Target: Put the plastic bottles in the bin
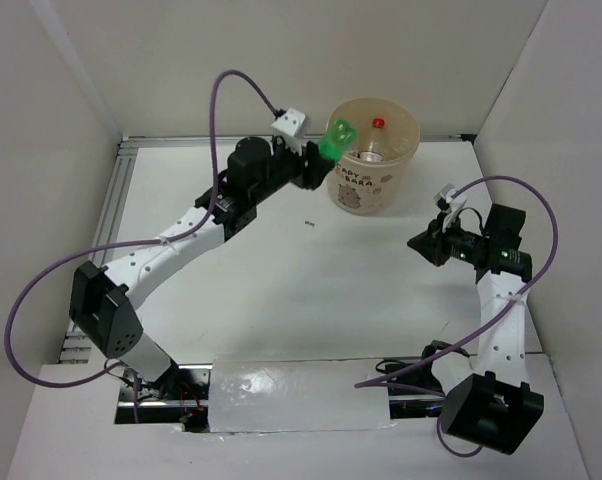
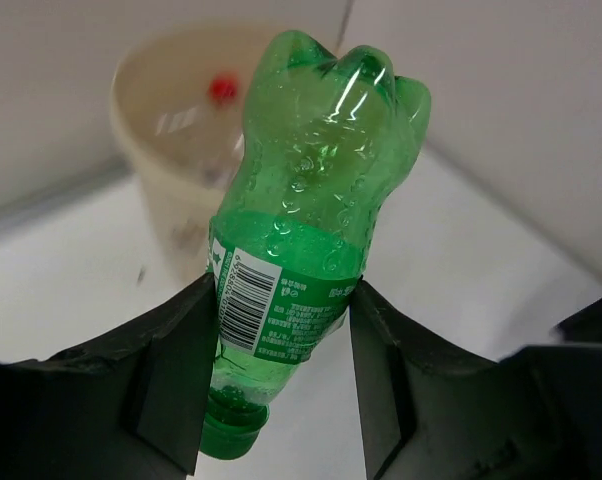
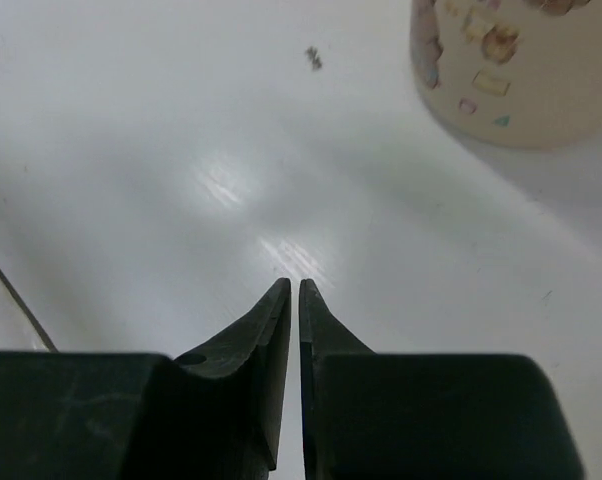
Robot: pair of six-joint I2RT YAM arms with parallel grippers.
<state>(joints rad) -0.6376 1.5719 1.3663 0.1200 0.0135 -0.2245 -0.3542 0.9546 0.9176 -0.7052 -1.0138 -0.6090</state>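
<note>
The right arm rises from its base at the worktop's (image 1: 281, 290) near right corner and folds inward. The right end effector (image 1: 424, 244) hangs above the right side of the worktop, fingers pressed together on nothing. From the near left corner, the left arm reaches in a long diagonal toward the far edge, wrist lifted. The left end effector (image 2: 281, 295) pinches the green bottle (image 2: 316, 170) across its label, cap down, base up and tilted. The bottle is at the left rim of the bin (image 1: 373, 188), though we cannot tell whether it is fully over the opening. The bin stands at the far edge, right of the middle. Inside lies a red-capped bottle (image 1: 378, 123); we cannot make out anything else in there. We see no other bottle lying on the worktop, so we judge the task nearly done. What remains is to bring the green bottle over the opening and let it go.
</note>
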